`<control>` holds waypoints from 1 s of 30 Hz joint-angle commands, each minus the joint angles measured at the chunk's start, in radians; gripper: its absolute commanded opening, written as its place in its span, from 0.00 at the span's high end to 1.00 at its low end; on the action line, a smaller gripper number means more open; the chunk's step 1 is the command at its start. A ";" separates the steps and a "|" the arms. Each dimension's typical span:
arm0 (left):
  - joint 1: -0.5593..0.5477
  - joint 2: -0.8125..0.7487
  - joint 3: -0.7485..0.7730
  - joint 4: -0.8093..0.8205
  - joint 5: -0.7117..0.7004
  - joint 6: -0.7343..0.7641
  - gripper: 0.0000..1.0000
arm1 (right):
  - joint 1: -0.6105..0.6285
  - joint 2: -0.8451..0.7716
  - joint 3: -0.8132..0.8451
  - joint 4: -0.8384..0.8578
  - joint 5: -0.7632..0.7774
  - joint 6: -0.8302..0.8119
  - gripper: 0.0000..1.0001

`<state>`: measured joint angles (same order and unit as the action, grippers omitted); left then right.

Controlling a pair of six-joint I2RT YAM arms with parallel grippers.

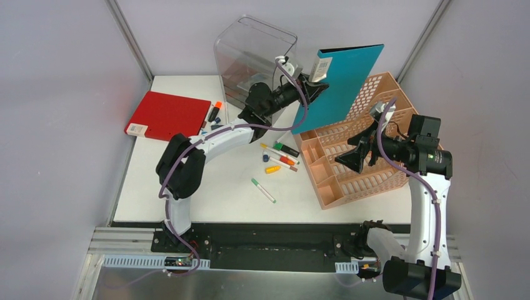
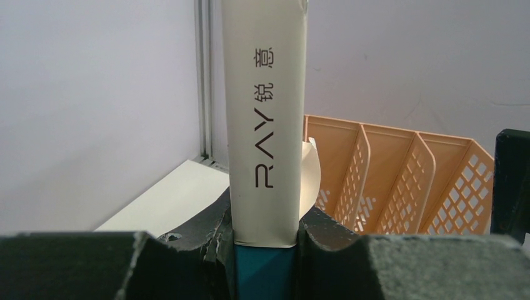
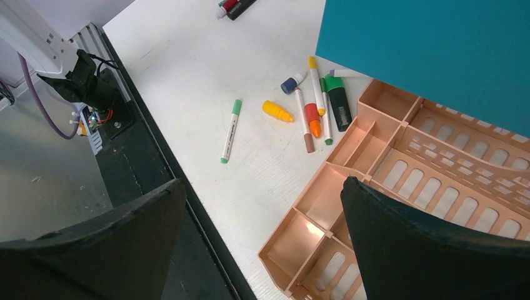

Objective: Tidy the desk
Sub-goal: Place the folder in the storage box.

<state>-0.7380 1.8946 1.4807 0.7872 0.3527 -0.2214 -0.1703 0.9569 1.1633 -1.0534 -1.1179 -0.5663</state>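
Left wrist: "RAY" label point(image 2: 267, 125) on teal folder point(image 2: 265, 276) in left pincer point(image 2: 265, 236)

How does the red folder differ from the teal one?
The red folder lies flat on the desk, untouched. The teal folder is held up on edge, clamped in the left claw. Red sits far left, teal over the rack. Both carry a white label.

Teal folder point(image 1: 347, 81) (w/ white label point(image 1: 321, 67)), peach lattice rack point(image 1: 337, 187), red binder point(image 1: 169, 115), white desk point(image 1: 206, 187).
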 commanded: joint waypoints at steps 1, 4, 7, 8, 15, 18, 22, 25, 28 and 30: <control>0.002 0.039 0.112 0.177 0.054 -0.080 1.00 | -0.006 0.001 0.029 0.004 -0.002 -0.029 0.02; 0.002 0.088 0.148 0.194 0.060 -0.113 1.00 | -0.006 0.002 0.027 0.007 0.001 -0.029 0.02; 0.002 0.136 0.179 0.203 0.060 -0.128 1.00 | -0.007 0.003 0.026 0.009 0.003 -0.027 0.02; 0.002 0.150 0.189 0.209 0.058 -0.132 1.00 | -0.006 0.002 0.023 0.010 0.002 -0.027 0.01; 0.002 0.254 0.270 0.243 0.039 -0.153 1.00 | -0.006 0.005 0.021 0.013 -0.004 -0.026 0.01; 0.000 0.289 0.305 0.247 0.041 -0.163 1.00 | -0.006 0.005 0.018 0.016 -0.008 -0.024 0.01; -0.002 0.329 0.342 0.261 0.039 -0.177 1.00 | -0.005 0.006 0.018 0.017 -0.011 -0.024 0.01; -0.010 0.354 0.368 0.264 0.034 -0.176 1.00 | -0.005 0.007 0.018 0.016 -0.013 -0.023 0.01; -0.017 0.381 0.401 0.268 0.025 -0.171 1.00 | -0.005 0.008 0.018 0.017 -0.011 -0.024 0.01; -0.022 0.395 0.416 0.270 0.023 -0.161 1.00 | -0.003 0.008 0.018 0.016 -0.011 -0.024 0.01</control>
<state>-0.7425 2.2868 1.8111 0.9279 0.3946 -0.3748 -0.1707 0.9646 1.1633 -1.0527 -1.1122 -0.5701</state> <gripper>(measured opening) 0.251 0.988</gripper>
